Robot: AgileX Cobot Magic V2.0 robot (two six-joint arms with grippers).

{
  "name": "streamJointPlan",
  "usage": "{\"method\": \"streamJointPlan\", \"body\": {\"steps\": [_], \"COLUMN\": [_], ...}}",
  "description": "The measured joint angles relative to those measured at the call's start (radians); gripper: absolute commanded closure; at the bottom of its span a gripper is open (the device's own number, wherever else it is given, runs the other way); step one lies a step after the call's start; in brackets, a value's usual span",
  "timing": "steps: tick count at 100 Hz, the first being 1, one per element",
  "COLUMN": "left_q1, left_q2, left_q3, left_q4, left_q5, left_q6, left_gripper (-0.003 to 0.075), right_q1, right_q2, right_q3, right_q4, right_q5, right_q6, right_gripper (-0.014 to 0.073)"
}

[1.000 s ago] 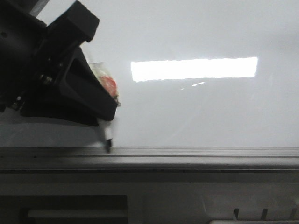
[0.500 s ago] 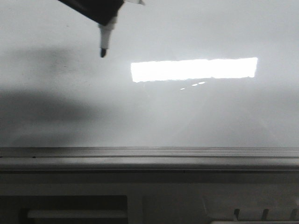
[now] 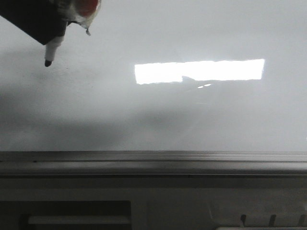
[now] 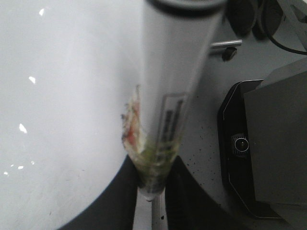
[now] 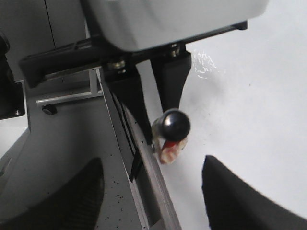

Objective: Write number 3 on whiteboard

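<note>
Front view: the left gripper (image 3: 45,26) enters at the upper left corner, clenched on a marker (image 3: 53,48) whose dark tip hangs over the whiteboard (image 3: 192,115), above the grey metal rail (image 3: 153,163) along its near edge; no stroke of the number 3 can be made out. Right wrist view: the marker's round end (image 5: 173,125) sits between the left gripper's fingers (image 5: 171,84). The right gripper (image 5: 148,191) stands released, fingers wide apart, over the whiteboard's edge.
</note>
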Motion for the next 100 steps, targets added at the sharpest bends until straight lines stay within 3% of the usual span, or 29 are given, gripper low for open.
{"method": "streamJointPlan", "body": {"steps": [28,60,70,86,92,100], "left_q1": [-0.082,-0.086,-0.086,-0.086,-0.086,-0.086], "left_q2": [0.000,0.000,0.000,0.000,0.000,0.000], "left_q3": [-0.001,-0.001,-0.001,-0.001,-0.001,-0.001], "left_q4": [0.000,0.000,0.000,0.000,0.002,0.006], "left_q5": [0.017,0.021,0.023,0.019,0.020,0.013], "left_q6": [0.002,0.002,0.002,-0.012,-0.030,-0.062], "left_gripper": [0.0741,0.0741,0.0741,0.0736,0.0695,0.0559], "right_q1": [0.000,0.000,0.000,0.000,0.000,0.000], "right_q2": [0.038,0.082,0.094,0.095,0.095,0.095], "right_q3": [-0.018,-0.021,-0.021,-0.021,-0.021,-0.021], "right_q4": [0.006,0.043,0.045,0.046,0.042,0.042], "right_q5": [-0.055,-0.006,0.000,0.006,0.010,0.010], "right_q6": [-0.002,-0.002,-0.002,-0.002,-0.008,-0.009], "right_gripper": [0.0193,0.0208,0.0323,0.0666,0.0656,0.0656]}}
